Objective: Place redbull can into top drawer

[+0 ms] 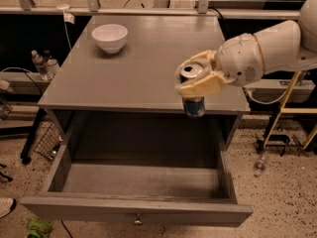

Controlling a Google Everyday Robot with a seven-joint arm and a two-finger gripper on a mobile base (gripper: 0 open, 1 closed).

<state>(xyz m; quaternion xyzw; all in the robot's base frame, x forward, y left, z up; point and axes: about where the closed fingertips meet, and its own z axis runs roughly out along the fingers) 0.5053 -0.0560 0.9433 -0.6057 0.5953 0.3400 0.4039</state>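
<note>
Grey counter [143, 68], drawer [138, 182] open below. Hand [198, 82] clamps can [193, 106] by its top, over counter's near right edge. Risk: released here, can clips the edge and topples.

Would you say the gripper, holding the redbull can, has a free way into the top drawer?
Probably yes: the gripper, shut on the redbull can, hangs at the front edge of the table, and the top drawer stands pulled open below with nothing visible in between.
</note>
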